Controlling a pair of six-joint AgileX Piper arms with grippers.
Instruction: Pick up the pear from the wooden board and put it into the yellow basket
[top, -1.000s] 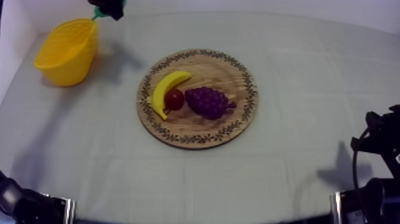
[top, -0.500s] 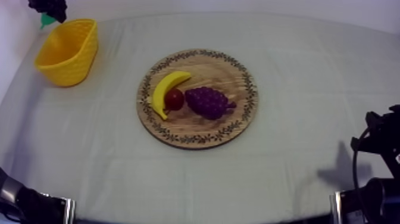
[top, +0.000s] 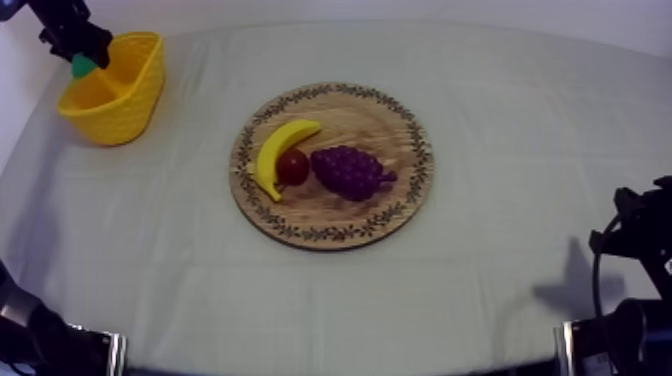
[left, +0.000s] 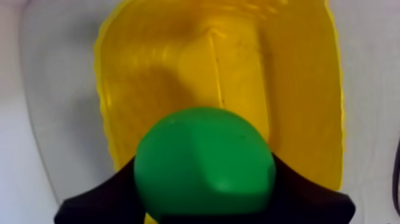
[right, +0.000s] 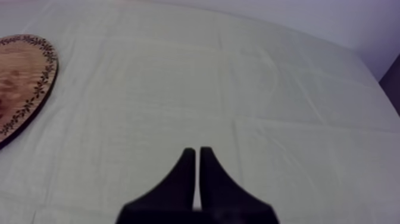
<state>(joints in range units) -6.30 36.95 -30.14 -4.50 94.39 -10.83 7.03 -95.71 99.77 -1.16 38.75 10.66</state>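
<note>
- Release step: left gripper (top: 72, 45), clamped on the pear (left: 205, 161), hangs over the yellow basket (top: 120, 110) at ten o'clock
- Next, likely just open it
- Right gripper (right: 197, 155) lies pressed together

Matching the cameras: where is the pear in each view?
Top view: pear in the left tool, over the basket's far-left rim.
Left wrist view: pear between the tool's fingers, above the basket.
Right wrist view: faces the board's rim, not the basket.
Shared landmark: the basket; board links top and right.

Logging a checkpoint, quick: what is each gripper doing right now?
Left gripper: shut on the pear, over the yellow basket.
Right gripper: shut, holding nothing.
</note>
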